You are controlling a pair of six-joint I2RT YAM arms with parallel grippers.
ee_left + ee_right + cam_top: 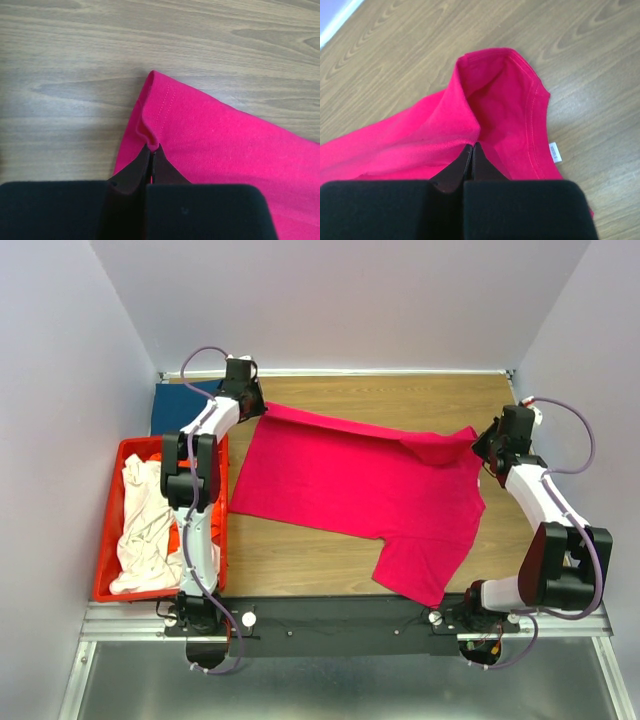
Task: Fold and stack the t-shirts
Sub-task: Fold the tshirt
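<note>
Both tools are pinched fully shut, and each has a bit of the pink t-shirt (pixel 370 490) between its tips. The left tool (pixel 151 147) holds a small pucker of cloth right at a stitched hem corner. The corner pokes out just ahead of its tips, and the rest of the cloth runs off toward the other tool. The right tool (pixel 473 146) has nipped a fold beside a curved, ribbed rim with a white label (pixel 555 151) close by. That rim is the neck, not a sleeve opening.

The shirt lies on the worktop (pixel 400 400), spread between the two tools. Its long axis runs from one tool straight across to the other, along the far edge. From that held line the body spreads back toward the arm bases, and one sleeve sticks out on the right arm's side. Neither arm is nearer, since each sits at its own end of the edge.

I'd judge the coming move turns on that held line. The two tools would need to travel together, keeping the edge drawn between them as they bring it over the body. If one gets ahead, the fold would likely go askew.

Off the left tool's outer side a dark blue t-shirt (pixel 178 408) lies flat. Further back along that arm, the red crate (pixel 107 540) holds a crumpled cream t-shirt (pixel 140 530).
</note>
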